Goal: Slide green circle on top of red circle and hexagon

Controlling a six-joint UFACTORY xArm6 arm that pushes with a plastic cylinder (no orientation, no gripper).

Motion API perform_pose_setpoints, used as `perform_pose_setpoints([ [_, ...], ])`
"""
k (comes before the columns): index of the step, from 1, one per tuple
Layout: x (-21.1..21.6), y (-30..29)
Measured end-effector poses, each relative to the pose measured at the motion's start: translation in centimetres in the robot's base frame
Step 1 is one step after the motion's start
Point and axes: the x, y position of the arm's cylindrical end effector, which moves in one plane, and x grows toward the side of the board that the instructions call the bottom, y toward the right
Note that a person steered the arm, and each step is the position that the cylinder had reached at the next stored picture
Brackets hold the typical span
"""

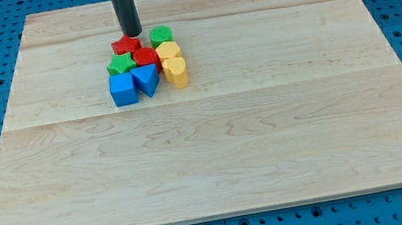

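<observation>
The blocks sit in one tight cluster near the view's top, left of centre. The green circle (pixel 160 35) is at the cluster's top right. The red circle (pixel 145 56) lies just below and left of it, and the yellow hexagon (pixel 168 50) sits directly below it, touching the red circle's right side. My tip (pixel 131 34) stands at the cluster's top edge, just above the red star (pixel 124 45) and left of the green circle, with a small gap to the green circle.
A green star (pixel 121 64) sits left of the red circle. A blue cube (pixel 123 89) and a blue triangle (pixel 145 79) form the cluster's bottom row, with a yellow heart-like block (pixel 175 72) at the bottom right. The wooden board (pixel 216 151) carries them all.
</observation>
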Motion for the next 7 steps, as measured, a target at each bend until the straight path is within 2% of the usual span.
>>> perform_pose_setpoints([
  [1,-4.2,2.3],
  [2,-3.5,5.7],
  [5,1.3,2.9],
  [6,-1.6,3.2],
  [7,-2.3,5.3],
])
